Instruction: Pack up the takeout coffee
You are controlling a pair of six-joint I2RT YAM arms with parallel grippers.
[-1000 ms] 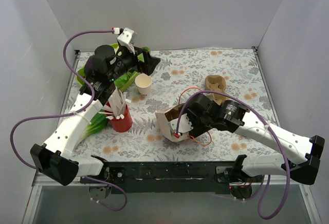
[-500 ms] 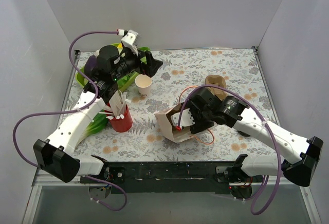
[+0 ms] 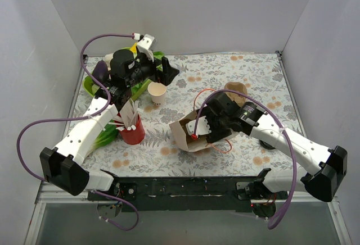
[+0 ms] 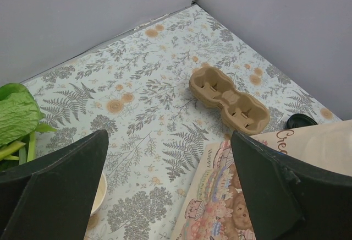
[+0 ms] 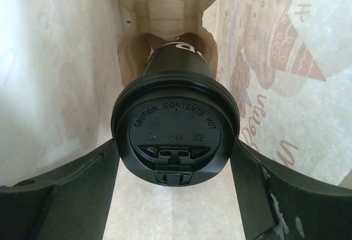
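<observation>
Takeout coffee (image 5: 175, 124) sits between the fingers of the right gripper (image 5: 175, 147), black lid facing the wrist. Its base lies ahead of the fingertips, in a hole of a cardboard carrier (image 5: 165, 9). Fingers press the lid rim on both sides. Paper bag (image 5: 55, 58) walls close on either side. Left gripper (image 4: 169, 141) spread wide above the table (image 4: 137, 86).

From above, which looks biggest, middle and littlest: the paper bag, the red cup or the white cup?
1. paper bag, clearly the biggest
2. red cup
3. white cup, only a little smaller. It sits farther from the camera, so that gap is unsure.
</observation>
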